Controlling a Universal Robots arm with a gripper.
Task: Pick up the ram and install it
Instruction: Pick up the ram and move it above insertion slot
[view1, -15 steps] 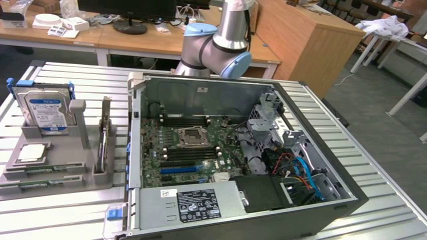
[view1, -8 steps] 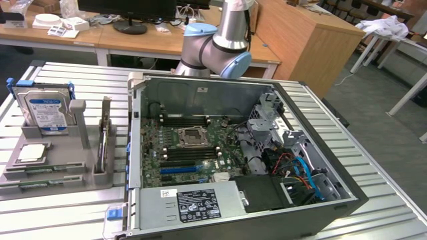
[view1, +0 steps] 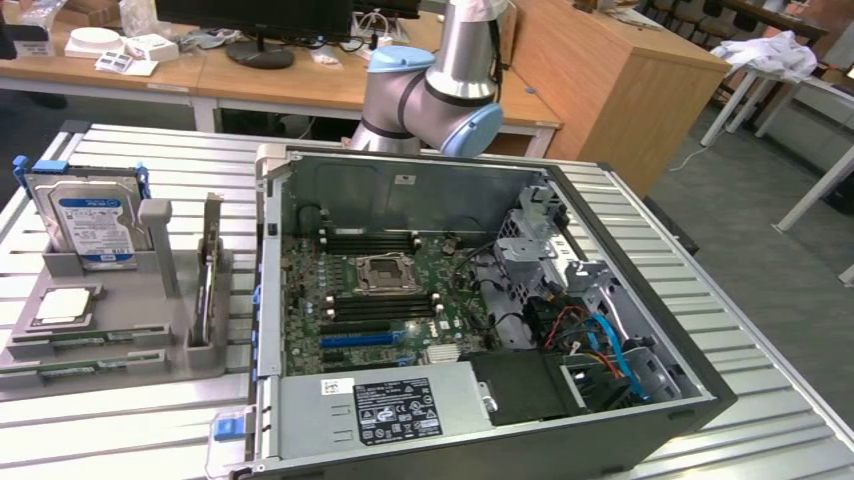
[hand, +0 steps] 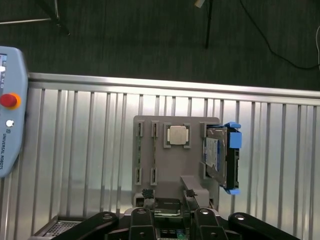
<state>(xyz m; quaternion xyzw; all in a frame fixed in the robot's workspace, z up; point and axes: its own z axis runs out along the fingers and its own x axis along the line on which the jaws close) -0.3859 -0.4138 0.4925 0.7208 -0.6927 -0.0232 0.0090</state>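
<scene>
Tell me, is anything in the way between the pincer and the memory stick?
Nothing I can see. The open pincer hangs above the gray holder, where the memory stick stands on edge with open air above it. The hard drive and silver chip sit off to its side.

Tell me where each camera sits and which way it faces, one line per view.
Exterior view: a raised spot off the robot, looking down at the open computer case and gray holder; the arm shows behind the case.
Wrist view: on the wrist, looking straight down on the holder; the gripper shows close to the lens.
Both show the holder, hard drive and square chip.
</scene>
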